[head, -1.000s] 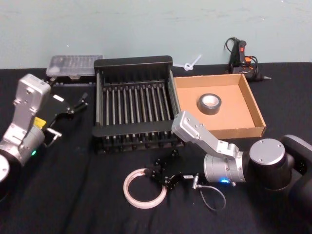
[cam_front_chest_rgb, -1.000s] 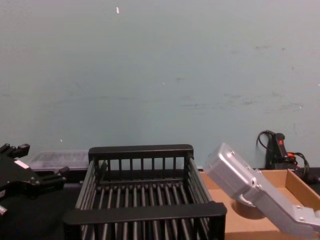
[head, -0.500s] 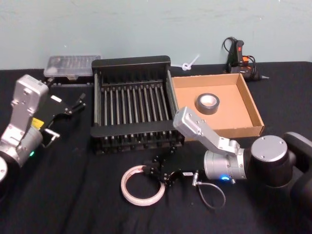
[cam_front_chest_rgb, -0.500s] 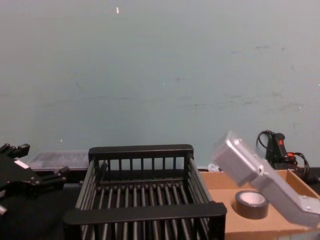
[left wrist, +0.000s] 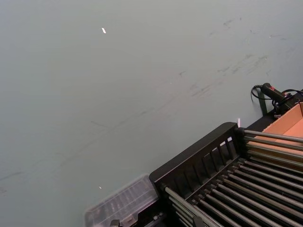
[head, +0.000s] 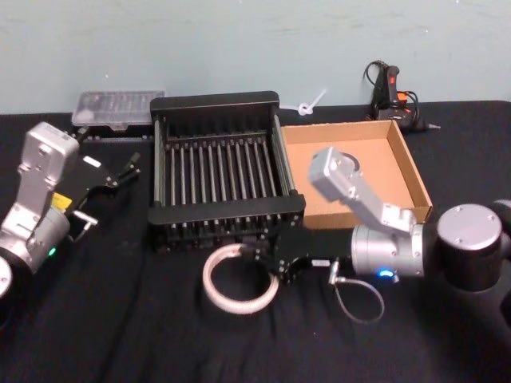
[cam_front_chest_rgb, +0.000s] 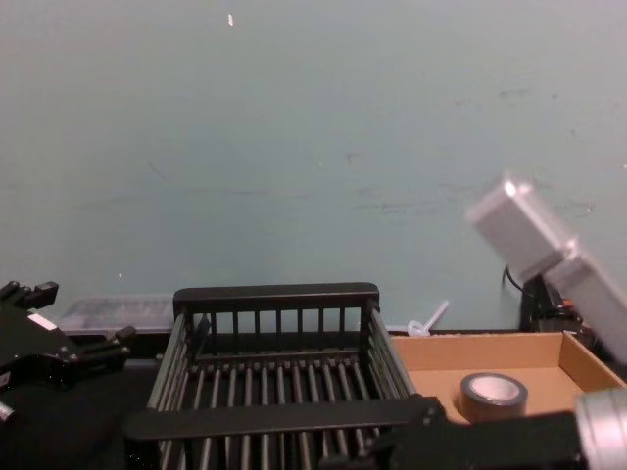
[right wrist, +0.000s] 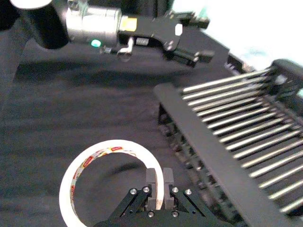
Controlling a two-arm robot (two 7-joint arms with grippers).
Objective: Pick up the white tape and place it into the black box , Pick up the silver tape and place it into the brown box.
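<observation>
Head view: black bench (head: pixel 120 335), both arms in.
Right gripper (head: pixel 257 257): fingers (right wrist: pixel 150 182) clamped on rim of white tape (head: pixel 238 279), just in front of black box (head: pixel 219 171).
White tape: ring near the front wall of black box, red print on inner core; it is off the bench.
Silver tape (cam_front_chest_rgb: pixel 494 396): flat in brown box (head: pixel 403 175), right of black box.
Left gripper (head: pixel 128 169): fingers apart, parked left of black box, nothing between them.
Clear container (head: pixel 118 107): behind, at left rear of black box.
</observation>
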